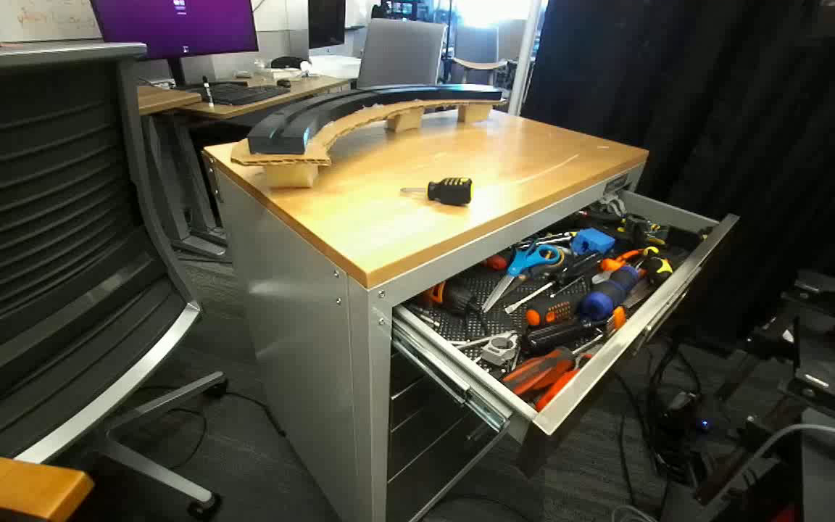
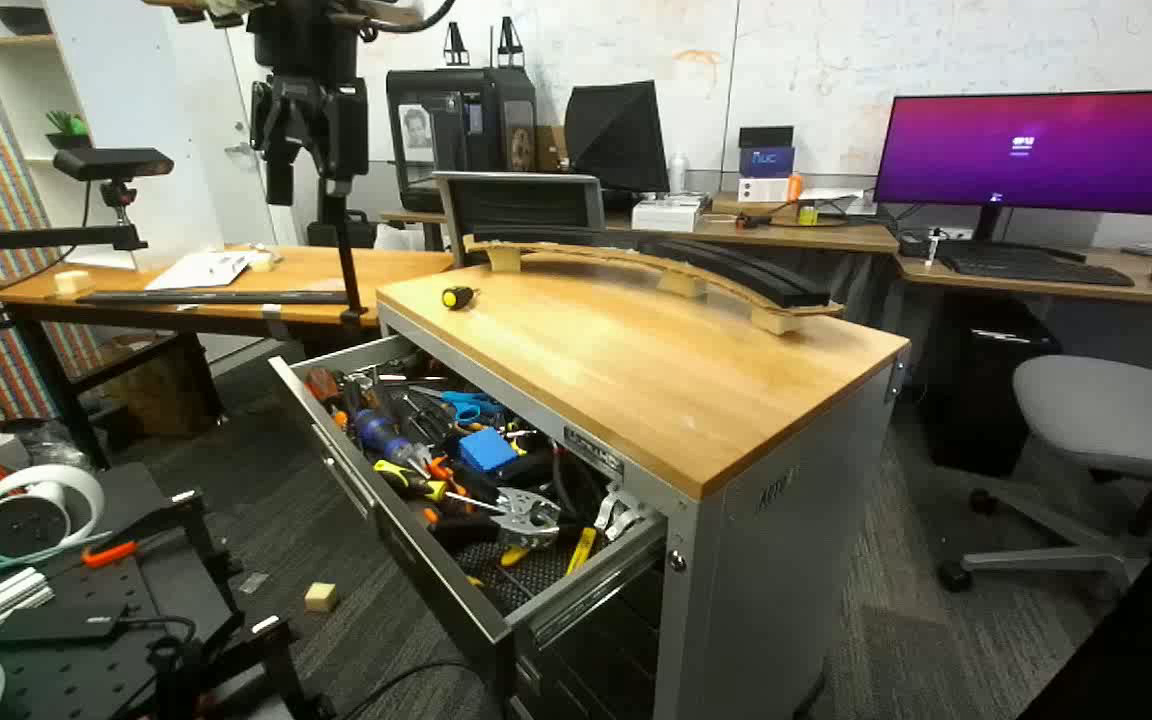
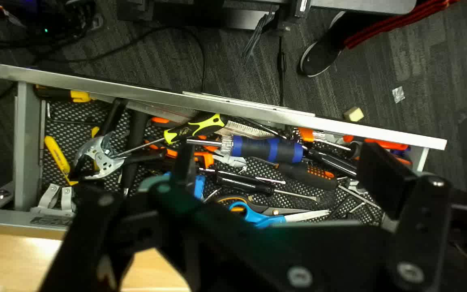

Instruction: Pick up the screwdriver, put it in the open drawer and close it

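The stubby black screwdriver point(image 1: 451, 191) with yellow marks lies on the wooden worktop near its front edge, shaft along the surface. It also shows end-on in an exterior view point(image 2: 457, 297). The light-grey top drawer point(image 1: 609, 355) is pulled out and full of tools; its front also shows in an exterior view point(image 2: 391, 525) and in the wrist view point(image 3: 168, 99). My gripper point(image 2: 308, 185) is open and empty, high above the cabinet area. In the wrist view its fingers point(image 3: 282, 162) stand wide apart over the drawer. The screwdriver is out of the wrist view.
A curved black track on cardboard and blocks point(image 1: 381, 105) stands along the worktop's back. Blue scissors point(image 1: 526, 264) and other tools lie in the drawer. A chair point(image 1: 62, 239) stands beside the cabinet. A black cart point(image 2: 86, 610) stands before the drawer.
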### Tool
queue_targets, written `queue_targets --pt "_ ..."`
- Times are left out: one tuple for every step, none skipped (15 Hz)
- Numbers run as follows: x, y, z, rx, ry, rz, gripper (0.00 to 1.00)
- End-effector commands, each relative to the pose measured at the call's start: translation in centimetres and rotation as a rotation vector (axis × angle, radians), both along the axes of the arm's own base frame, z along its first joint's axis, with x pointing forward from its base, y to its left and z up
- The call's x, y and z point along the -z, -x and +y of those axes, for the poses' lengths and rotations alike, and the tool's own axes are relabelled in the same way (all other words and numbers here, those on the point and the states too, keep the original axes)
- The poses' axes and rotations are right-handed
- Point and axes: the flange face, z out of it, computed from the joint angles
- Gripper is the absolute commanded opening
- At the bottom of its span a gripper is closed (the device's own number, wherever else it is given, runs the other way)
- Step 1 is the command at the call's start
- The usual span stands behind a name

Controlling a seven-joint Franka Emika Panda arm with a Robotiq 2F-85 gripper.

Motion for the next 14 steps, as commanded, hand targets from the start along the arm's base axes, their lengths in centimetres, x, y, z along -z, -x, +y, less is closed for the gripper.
queue_targets --pt "-0.2 -0.1 0.0 0.000 0.000 -0.003 1.00" --pt "-0.4 -0.2 0.0 0.000 0.000 -0.008 1.00" --pt "-0.6 -0.2 0.0 0.000 0.000 -0.012 1.00" --pt "-0.6 -0.3 0.0 0.000 -0.001 -0.014 1.00" --pt "-0.7 -0.3 0.0 0.000 -0.001 -0.014 1.00" --pt "-0.7 -0.3 0.0 0.000 -0.001 -0.014 1.00" --pt "-0.7 -0.3 0.0 0.000 -0.001 -0.014 1.00" --pt "-0.7 -0.3 0.0 0.000 -0.001 -0.014 1.00" --pt "-0.7 -0.3 0.0 0.000 -0.001 -0.014 1.00" --pt "-0.7 -0.3 0.0 0.000 -0.001 -0.014 1.00" --pt "-0.7 -0.3 0.0 0.000 -0.001 -0.014 1.00" --pt "-0.5 -1.4 -0.1 -0.043 -0.021 -0.036 1.00" --pt "-0.5 -2.5 0.2 -0.071 -0.025 -0.062 1.00" --pt "0.1 -5.4 1.4 -0.127 -0.040 -0.075 1.00"
